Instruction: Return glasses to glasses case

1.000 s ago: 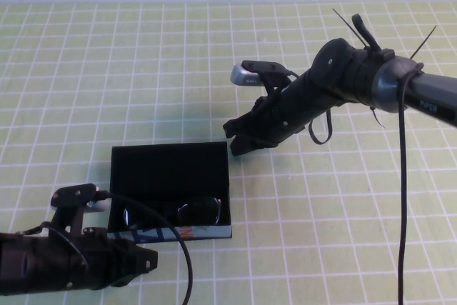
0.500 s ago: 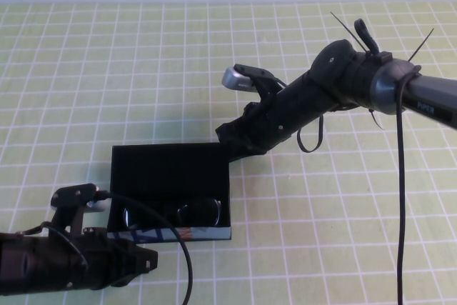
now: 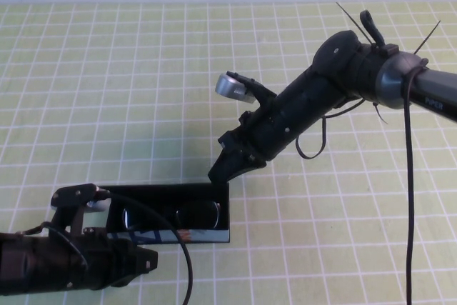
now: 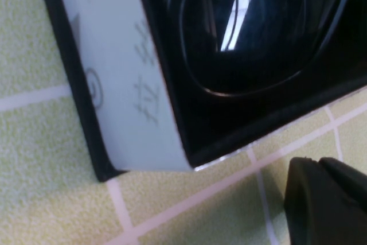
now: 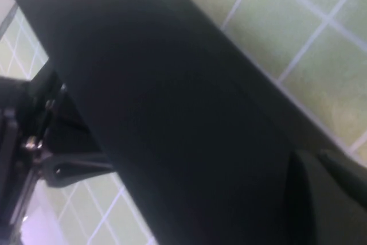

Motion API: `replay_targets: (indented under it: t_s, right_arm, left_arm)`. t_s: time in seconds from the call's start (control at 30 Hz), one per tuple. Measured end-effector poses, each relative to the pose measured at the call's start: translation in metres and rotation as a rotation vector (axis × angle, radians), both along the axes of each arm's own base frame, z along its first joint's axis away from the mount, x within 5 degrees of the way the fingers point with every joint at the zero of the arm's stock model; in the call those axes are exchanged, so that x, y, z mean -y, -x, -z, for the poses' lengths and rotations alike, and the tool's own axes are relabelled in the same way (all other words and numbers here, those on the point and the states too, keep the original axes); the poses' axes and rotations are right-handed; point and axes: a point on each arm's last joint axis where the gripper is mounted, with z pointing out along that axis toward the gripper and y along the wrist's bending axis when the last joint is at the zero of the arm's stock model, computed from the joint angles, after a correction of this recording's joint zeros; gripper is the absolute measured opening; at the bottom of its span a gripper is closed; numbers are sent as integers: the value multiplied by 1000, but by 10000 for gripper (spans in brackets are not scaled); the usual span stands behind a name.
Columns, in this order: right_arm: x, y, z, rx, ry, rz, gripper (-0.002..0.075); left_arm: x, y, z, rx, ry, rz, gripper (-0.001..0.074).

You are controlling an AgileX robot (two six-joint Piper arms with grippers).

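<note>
The black glasses case (image 3: 207, 233) lies at the table's front left. The black glasses (image 3: 171, 213) lie inside it, lenses reflecting; one lens shows in the left wrist view (image 4: 252, 32). The lid (image 3: 164, 188) stands tilted up over the case, seen almost edge-on. My right gripper (image 3: 218, 171) looks shut and its tip touches the lid's far right corner; the lid's flat black face fills the right wrist view (image 5: 172, 113). My left gripper (image 3: 146, 262) looks shut and rests low beside the case's front left, next to its printed edge (image 4: 120, 84).
A green mat with a white grid (image 3: 107, 69) covers the table. A black cable (image 3: 405, 198) hangs from the right arm over the right side. A cable (image 3: 187, 262) loops from the left arm in front of the case.
My right gripper has moved up and left onto the lid. The lid has swung up from lying flat open to standing tilted over the case. The left arm has not moved.
</note>
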Motion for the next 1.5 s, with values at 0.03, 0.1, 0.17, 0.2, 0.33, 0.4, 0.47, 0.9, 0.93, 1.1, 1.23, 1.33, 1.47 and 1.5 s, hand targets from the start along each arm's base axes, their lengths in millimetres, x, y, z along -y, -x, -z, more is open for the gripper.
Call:
replay_targets:
  t_s: [0.03, 0.1, 0.17, 0.2, 0.33, 0.4, 0.47, 0.9, 0.93, 1.1, 1.23, 1.33, 1.47, 1.5]
  right_arm:
    - [0, 1, -1, -2, -1, -4, -15]
    - [1, 4, -6, 0, -3, -7, -15]
    - [0, 12, -11, 0, -3, -16, -15]
    - [0, 16, -13, -3, -2, -23, -15]
    - [-10, 38, -6, -17, 48, -85, -16]
    - [-16, 46, 4, -9, 103, -99, -16]
    - [-19, 50, 5, 1, 122, -80, -16]
    - [-16, 55, -28, 109, 121, -12, -15]
    - [-14, 58, -39, 135, 118, -5, -16]
    - [10, 83, -99, 282, 93, 76, -15]
    - [40, 120, -129, 352, 64, 178, -16]
    - [64, 152, -140, 376, 49, 255, -16]
    - [97, 194, -149, 401, 39, 333, -16]
    - [105, 204, -151, 414, 34, 348, -15]
  left_arm:
    - [0, 0, 0, 0, 0, 0, -1]
    - [0, 0, 0, 1, -1, 2, -1]
    - [0, 0, 0, 3, -4, 2, -1]
    - [0, 0, 0, 3, -4, 2, -1]
    - [-1, 1, -4, -16, 8, -25, -1]
    - [-1, 4, -9, -17, 10, -18, -1]
    - [-1, 7, -17, -6, 10, -8, -1]
    - [-11, 64, -121, 494, 42, 48, -1]
    - [-15, 73, -131, 568, 35, 33, -1]
    - [-33, 123, -165, 851, 12, -70, -1]
    - [-45, 157, -170, 949, -15, -134, -1]
    - [-55, 175, -168, 1009, -81, -192, -1]
    - [-64, 186, -160, 1051, -142, -252, -1]
    - [-65, 186, -156, 1051, -149, -260, -1]
